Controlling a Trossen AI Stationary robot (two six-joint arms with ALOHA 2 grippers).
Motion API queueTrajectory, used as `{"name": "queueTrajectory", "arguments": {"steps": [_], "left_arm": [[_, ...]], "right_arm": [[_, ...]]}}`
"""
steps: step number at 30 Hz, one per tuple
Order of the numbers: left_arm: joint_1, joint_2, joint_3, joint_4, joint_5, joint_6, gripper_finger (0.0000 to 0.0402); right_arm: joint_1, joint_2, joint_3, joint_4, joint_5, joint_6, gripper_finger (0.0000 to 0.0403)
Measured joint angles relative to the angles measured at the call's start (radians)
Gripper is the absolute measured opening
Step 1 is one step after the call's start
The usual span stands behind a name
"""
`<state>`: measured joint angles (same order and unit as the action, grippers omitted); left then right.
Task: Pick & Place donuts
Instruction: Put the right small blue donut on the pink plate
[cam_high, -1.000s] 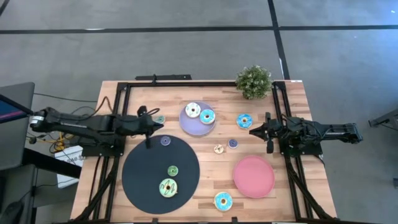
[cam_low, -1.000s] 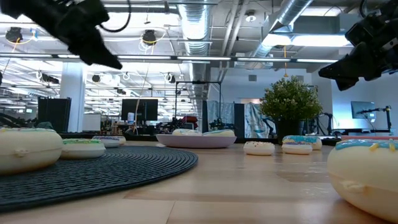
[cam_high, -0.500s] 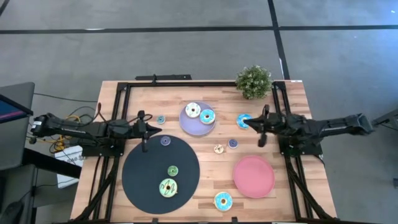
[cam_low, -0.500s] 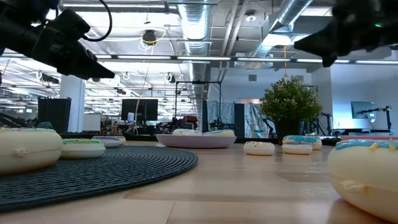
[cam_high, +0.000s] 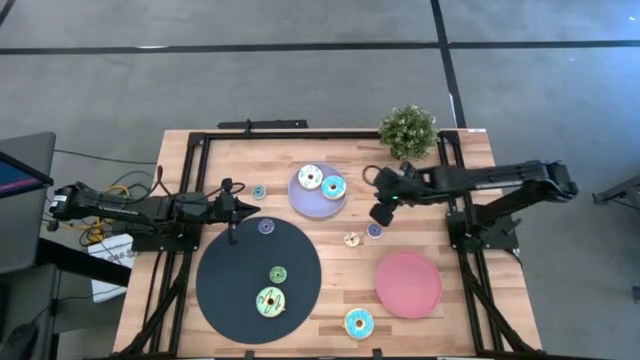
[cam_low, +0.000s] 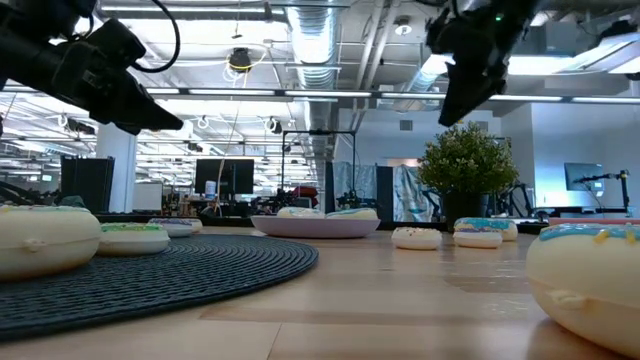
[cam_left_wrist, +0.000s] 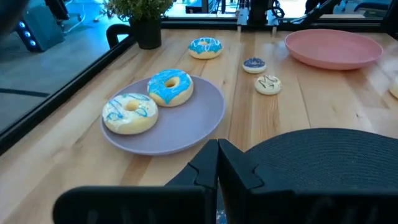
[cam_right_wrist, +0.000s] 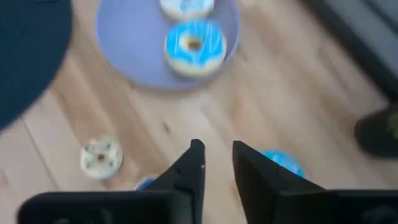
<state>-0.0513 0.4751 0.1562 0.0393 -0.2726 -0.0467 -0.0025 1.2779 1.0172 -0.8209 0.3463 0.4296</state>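
Note:
Two large donuts, one white and blue (cam_high: 310, 177) and one blue (cam_high: 333, 186), lie on the lavender plate (cam_high: 305, 200). A small purple one (cam_high: 266, 227), a small green one (cam_high: 277, 273) and a large green one (cam_high: 270, 301) lie on the black mat (cam_high: 230, 280). Small teal (cam_high: 258, 192), cream (cam_high: 351, 239) and purple (cam_high: 374, 230) donuts and a large blue one (cam_high: 358, 323) lie on the wood. My right gripper (cam_high: 380, 213) hovers narrowly open right of the lavender plate, above another blue donut (cam_right_wrist: 281, 163), touching nothing. My left gripper (cam_high: 233, 236) is shut, raised over the mat's far left edge.
The pink plate (cam_high: 408, 283) sits near the table's right near part. A potted plant (cam_high: 408, 130) stands at the far edge, just beyond my right arm. Black rails (cam_high: 200, 150) frame the tabletop. Bare wood lies between the mat and the pink plate.
My right arm has swung from the table's right edge toward its middle, and its gripper now hangs over the blue donut right of the lavender plate. My left arm sank slightly. No donut has moved.

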Motion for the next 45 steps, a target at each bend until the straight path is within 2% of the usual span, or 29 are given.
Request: {"name": "queueTrajectory", "arguments": {"steps": [3, 8, 13, 18, 26, 37, 45], "left_arm": [[0.0, 0.0, 0.0, -0.006, 0.004, -0.003, 0.0], [0.0, 0.0, 0.0, -0.006, 0.006, -0.005, 0.0], [0.0, 0.0, 0.0, -0.008, 0.005, -0.006, 0.0], [0.0, 0.0, 0.0, -0.019, 0.006, -0.009, 0.0], [0.0, 0.0, 0.0, -0.034, 0.005, -0.027, 0.0], [0.0, 0.0, 0.0, -0.036, 0.029, -0.044, 0.0], [0.0, 0.0, 0.001, -0.051, 0.033, -0.063, 0.0]], "right_arm": [[0.0, 0.073, 0.048, -0.077, -0.072, 0.052, 0.0107], [0.007, 0.162, 0.042, -0.102, -0.206, 0.126, 0.0178], [0.048, 0.264, 0.041, -0.097, -0.229, 0.202, 0.0254], [0.082, 0.349, 0.042, -0.078, -0.244, 0.279, 0.0295], [0.099, 0.442, 0.041, -0.057, -0.247, 0.299, 0.0316], [0.064, 0.462, 0.041, -0.023, -0.262, 0.251, 0.0318], [0.024, 0.461, -0.049, 0.064, -0.346, 0.26, 0.0318]]}}
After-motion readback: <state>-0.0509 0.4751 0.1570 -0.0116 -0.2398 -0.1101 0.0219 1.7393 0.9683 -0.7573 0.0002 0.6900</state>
